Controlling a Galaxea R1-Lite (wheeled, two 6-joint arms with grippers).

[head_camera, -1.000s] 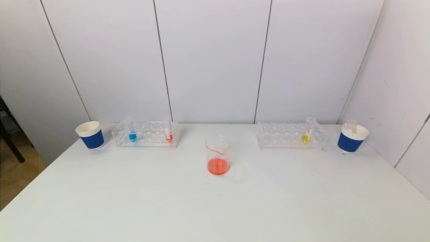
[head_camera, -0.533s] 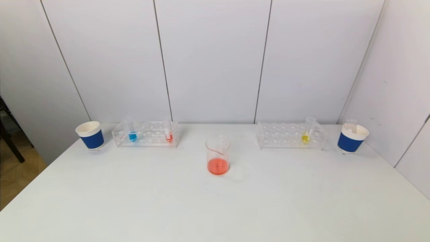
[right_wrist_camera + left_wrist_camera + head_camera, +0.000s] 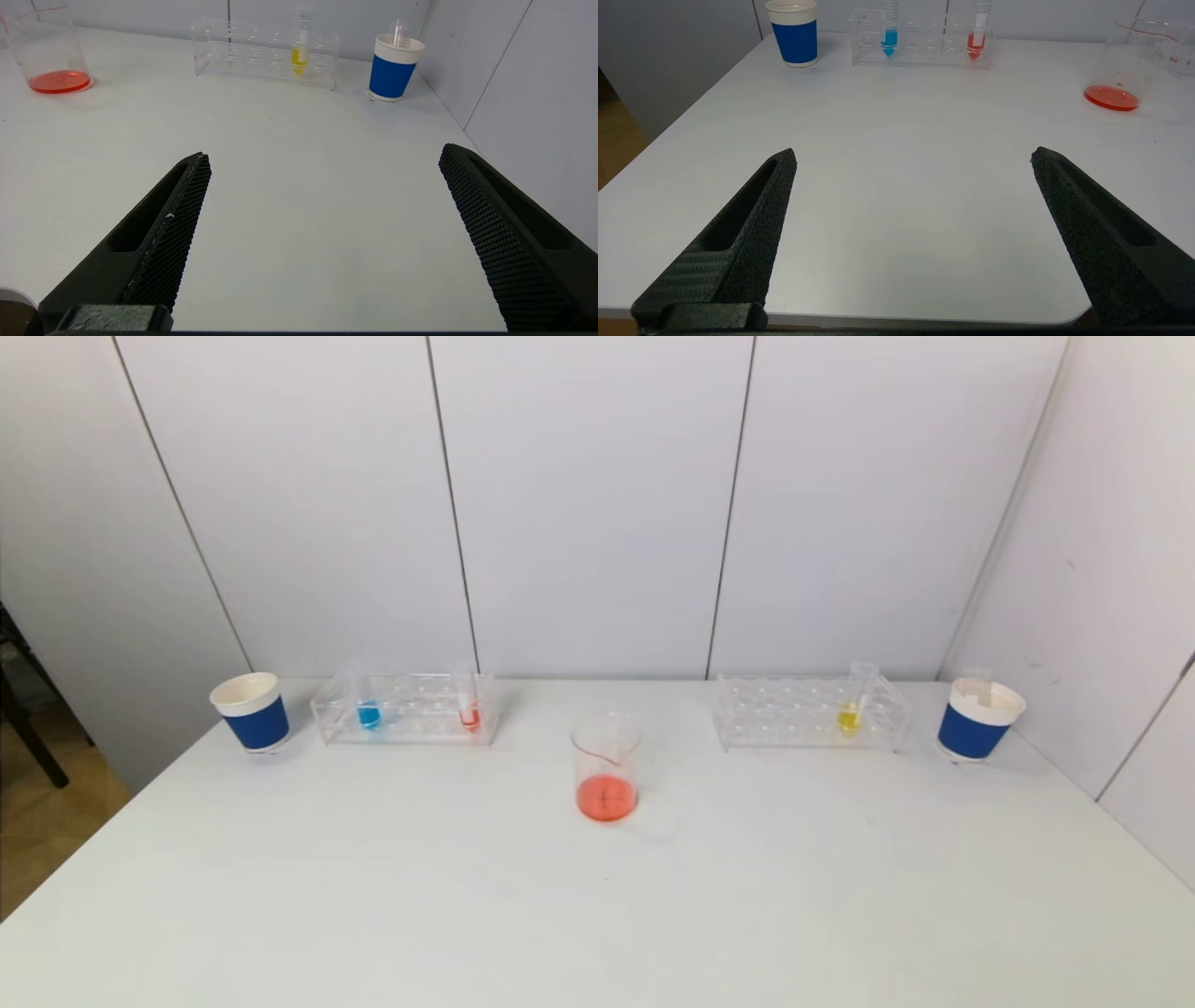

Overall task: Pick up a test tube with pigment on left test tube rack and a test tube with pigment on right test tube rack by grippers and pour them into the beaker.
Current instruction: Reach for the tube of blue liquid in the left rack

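Note:
The clear left rack (image 3: pixel 406 709) at the back left holds a blue-pigment tube (image 3: pixel 368 712) and a red-pigment tube (image 3: pixel 470 714); both show in the left wrist view, blue tube (image 3: pixel 890 35), red tube (image 3: pixel 976 39). The clear right rack (image 3: pixel 808 714) holds a yellow-pigment tube (image 3: pixel 850 714), also in the right wrist view (image 3: pixel 299 58). The glass beaker (image 3: pixel 606 765) stands mid-table with orange-red liquid. My left gripper (image 3: pixel 913 156) and right gripper (image 3: pixel 324 159) are open and empty, low at the table's near edge, out of the head view.
A blue-and-white paper cup (image 3: pixel 251 711) stands left of the left rack. Another cup (image 3: pixel 978 719) right of the right rack holds an empty tube (image 3: pixel 398 32). White wall panels rise behind and on the right. The table's (image 3: pixel 597 915) near half is bare.

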